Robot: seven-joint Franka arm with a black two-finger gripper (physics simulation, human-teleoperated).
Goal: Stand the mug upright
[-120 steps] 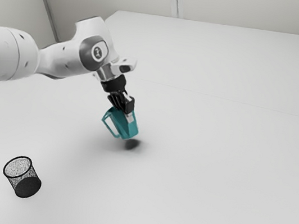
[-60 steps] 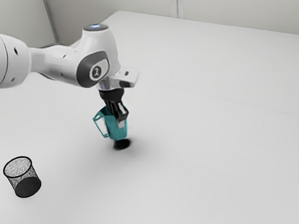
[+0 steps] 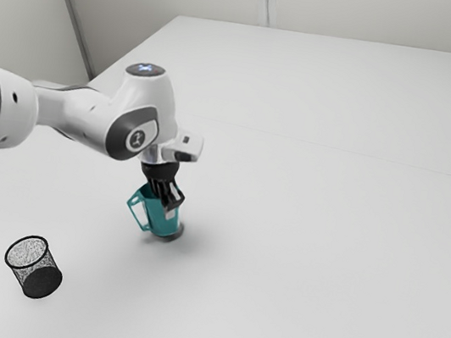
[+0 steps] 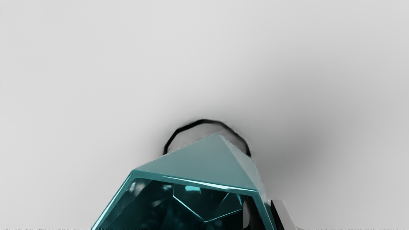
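Mug (image 3: 163,217) leans slightly, low at the tabletop (image 3: 320,278), well in from its far edge; near-closed fingers (image 4: 282,214) pinch its wall (image 4: 267,212). Setting-down seems underway; next, level the base, then release.

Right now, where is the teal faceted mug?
The mug is in the exterior view's left half, between that view's centre and the black wire-mesh cup, its wall pinched in the black two-finger claw.

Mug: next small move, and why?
Probably ease the mug slightly down toward the table before releasing: the fingers pinch its wall, mouth up, but a dark patch, likely shadow, shows beside its base, so it may not be seated.
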